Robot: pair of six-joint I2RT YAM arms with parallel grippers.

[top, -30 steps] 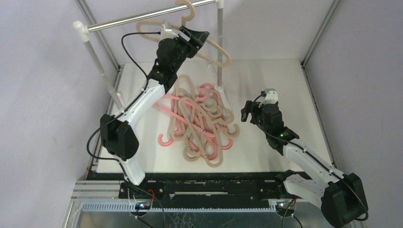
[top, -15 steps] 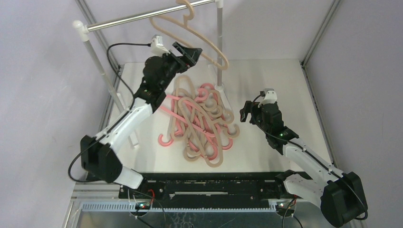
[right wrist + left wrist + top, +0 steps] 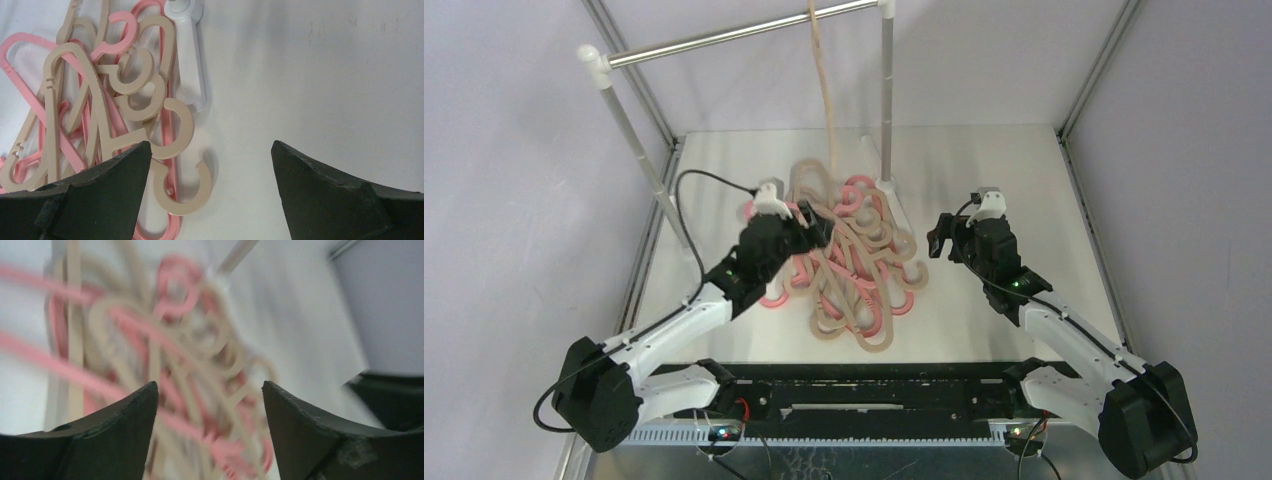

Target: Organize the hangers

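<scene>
A heap of hangers (image 3: 849, 265) lies tangled on the middle of the counter (image 3: 1014, 170). Behind it the rail (image 3: 724, 37) runs from the left post (image 3: 629, 125) to the right post (image 3: 887, 90). A single hanger (image 3: 824, 90) hangs from the rail near the right post, above the heap's far edge. The left hand (image 3: 812, 235) is over the heap's left side. The right hand (image 3: 942, 240) is just right of the heap, apart from it.

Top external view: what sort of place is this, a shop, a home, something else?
Probably a robot test cell, not a shop: left arm and right arm are bolted to a metal frame, plain walls box in a white table, and a rail stands over a hanger pile.
</scene>
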